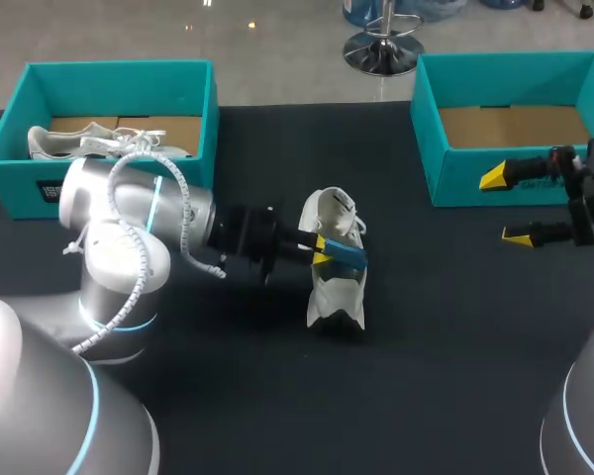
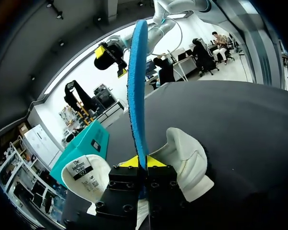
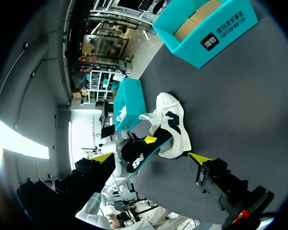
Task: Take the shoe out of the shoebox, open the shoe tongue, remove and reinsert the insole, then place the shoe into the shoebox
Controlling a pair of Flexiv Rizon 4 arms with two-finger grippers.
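Note:
A white shoe [image 1: 337, 287] lies at the middle of the dark table, its opening toward the far edge. My left gripper [image 1: 322, 252] hovers over it from the left, shut on a blue insole [image 1: 345, 253]. In the left wrist view the insole [image 2: 137, 86] stands edge-on out of the left gripper [image 2: 143, 162], with the shoe [image 2: 187, 163] just beneath. My right gripper [image 1: 505, 207] stays open at the right, near the right shoebox [image 1: 455, 173], with nothing between its fingers. From the right gripper [image 3: 151, 158] the shoe [image 3: 175, 127] and insole [image 3: 141, 153] lie ahead.
A teal shoebox [image 1: 10, 183] at the back left holds a second white shoe [image 1: 89, 142]. The right teal shoebox shows only its cardboard floor. Bare table lies in front of the shoe and between it and the right box.

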